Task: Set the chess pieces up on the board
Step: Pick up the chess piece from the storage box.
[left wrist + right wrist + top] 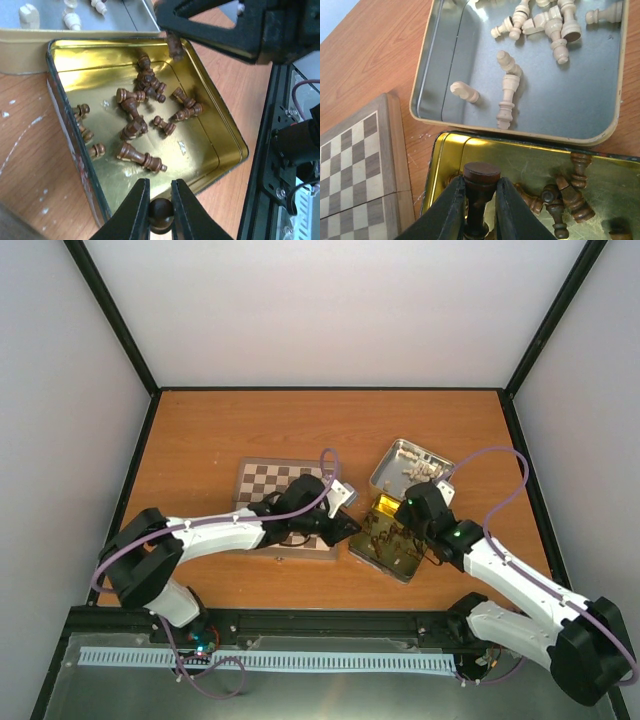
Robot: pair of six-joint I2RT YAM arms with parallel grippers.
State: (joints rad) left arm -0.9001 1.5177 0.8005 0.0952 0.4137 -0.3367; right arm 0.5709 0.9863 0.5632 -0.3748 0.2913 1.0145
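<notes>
The gold-lined tin [210, 150] holds several dark brown chess pieces [142, 156] lying on their sides. My left gripper [160, 185] hangs over the tin's near corner, shut on a round-headed dark piece [161, 214]. My right gripper [481, 182] is over the same tin [432, 165], shut on a dark piece [481, 172] with its flat base turned toward the camera. The board [270, 480] lies to the left of the tins, its near right part hidden under my left gripper [345, 525]. No pieces show on its visible squares [350, 170].
A silver tin [545, 100] with several cream-white pieces [507, 95] sits just behind the gold tin, touching it. My right gripper [400, 525] and the left one are close together over the gold tin [385, 555]. Black frame rails run along the table's near edge.
</notes>
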